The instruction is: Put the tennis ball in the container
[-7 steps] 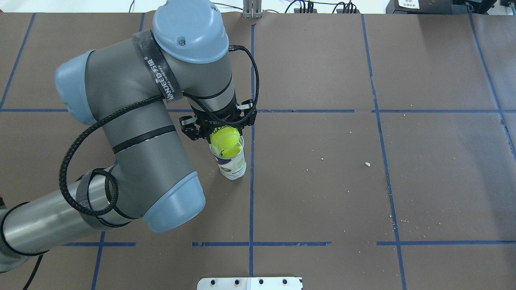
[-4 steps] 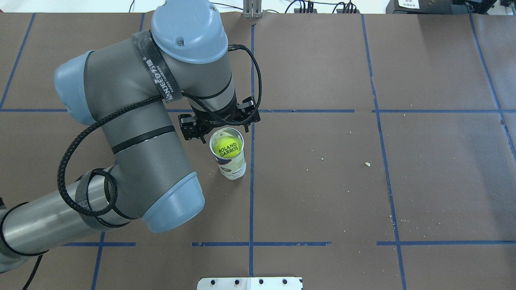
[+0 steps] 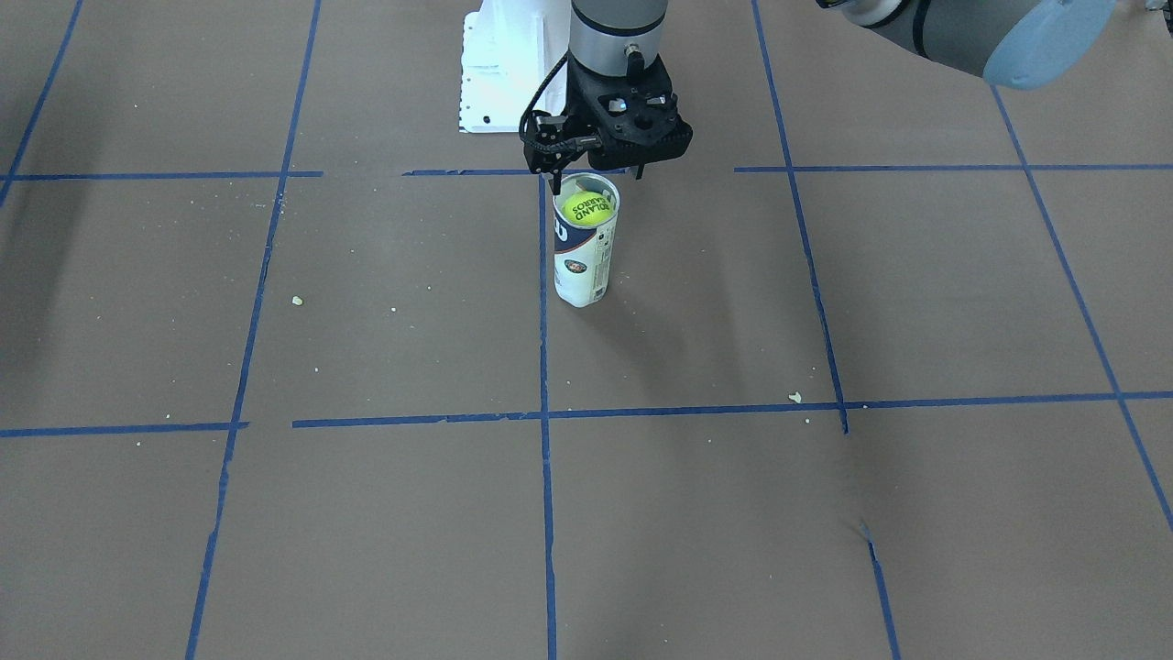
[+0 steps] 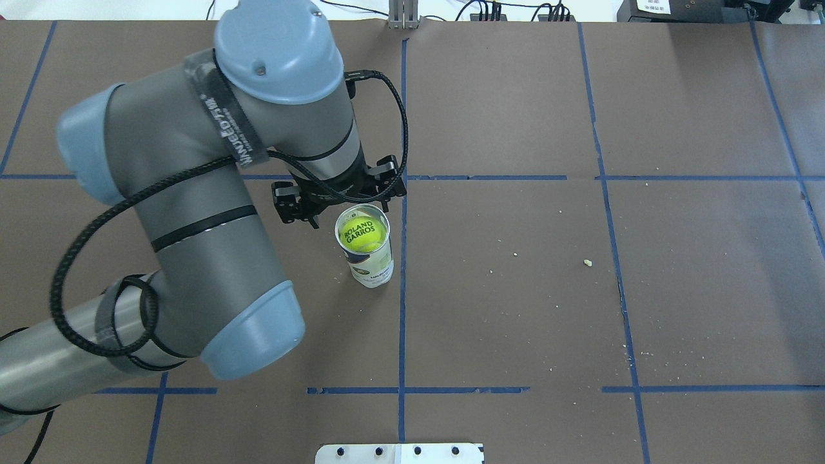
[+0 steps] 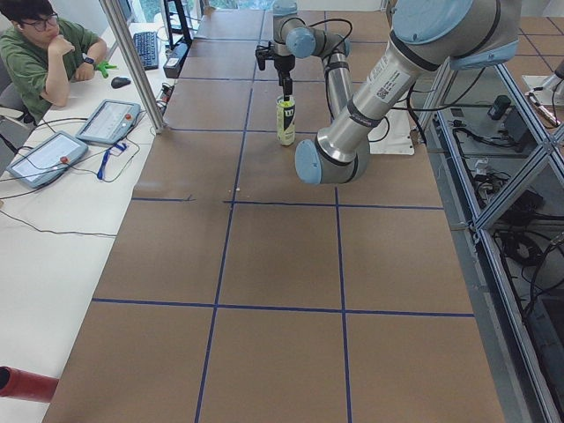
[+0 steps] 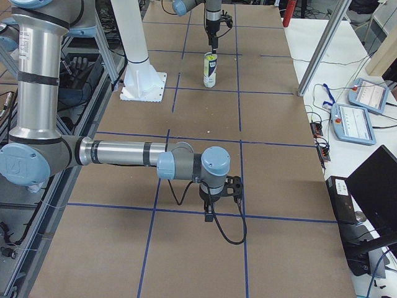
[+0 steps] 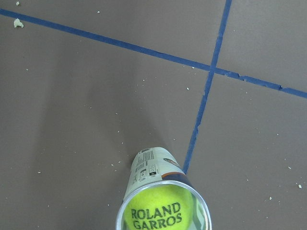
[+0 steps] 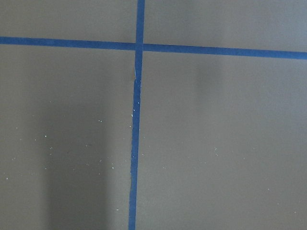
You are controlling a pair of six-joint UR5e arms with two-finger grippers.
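One ball, one can, task reads as essentially done.

- Tennis ball (image 4: 363, 233) sits inside the can (image 4: 372, 267), high up, just under the rim. Lettering faces up. Wrist view shows it filling the mouth almost wall to wall.
- Can stands upright on the brown table (image 4: 515, 309), just beside a blue tape line (image 4: 402, 322). Nothing braces it.
- Left gripper (image 4: 345, 206) hangs over the far side of the can's rim, fingers spread wide, nothing between them. Front view puts the fingertips about level with the rim, one on each side. I can't tell whether either touches it.
- Right gripper (image 6: 222, 192) shows only in the side view, well above the table and well apart from the can. Can't tell if it is spread or pressed together.
- White pedestal (image 3: 499, 73) behind the can, scattered crumbs (image 4: 587, 262) on the table. Neither matters.

Risks from here (judgement):
1. Arm leaving sideways instead of straight up: a fingertip catches the rim. The can is tall, light and unbraced, so it would tip.
2. If it tips, the ball rides so high that it would likely roll out and undo the task.
3. Black cable loop at the wrist hangs near the can and could drag across the rim on a low retreat.

Safest exit looks like a vertical lift first.
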